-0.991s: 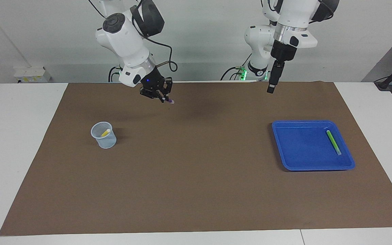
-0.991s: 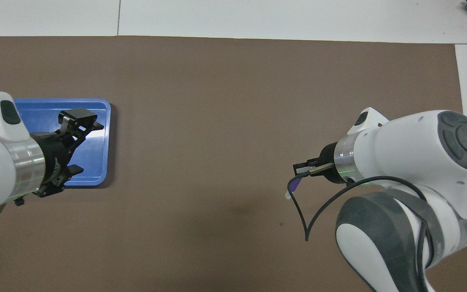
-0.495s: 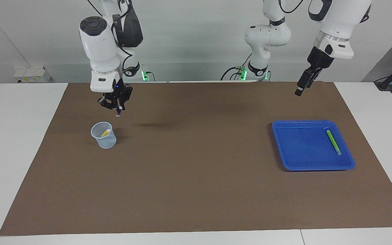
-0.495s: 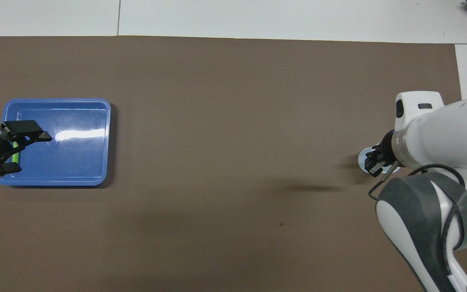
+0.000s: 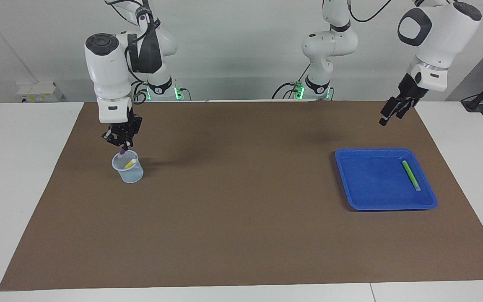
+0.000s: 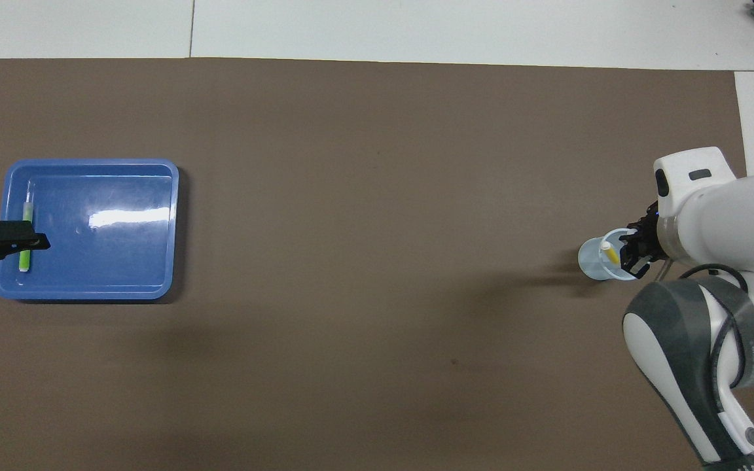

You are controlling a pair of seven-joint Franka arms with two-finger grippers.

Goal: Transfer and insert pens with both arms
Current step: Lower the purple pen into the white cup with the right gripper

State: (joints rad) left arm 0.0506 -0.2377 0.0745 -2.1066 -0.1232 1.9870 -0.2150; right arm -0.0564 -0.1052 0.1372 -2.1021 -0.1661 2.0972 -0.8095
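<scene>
The right end effector (image 5: 121, 144) pinches the purple pen (image 5: 121, 152) upright over the cup (image 5: 128, 172), which holds the yellow pen (image 5: 130, 164). The left end effector (image 5: 389, 115), spread wide and empty, hangs over the blue tray; the green pen (image 5: 410, 175) lies inside.

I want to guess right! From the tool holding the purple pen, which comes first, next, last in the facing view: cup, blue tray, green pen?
1. Cup: right under the right tool.
2. Blue tray: toward the left arm's end.
3. Green pen: in the tray, at its outer edge.
</scene>
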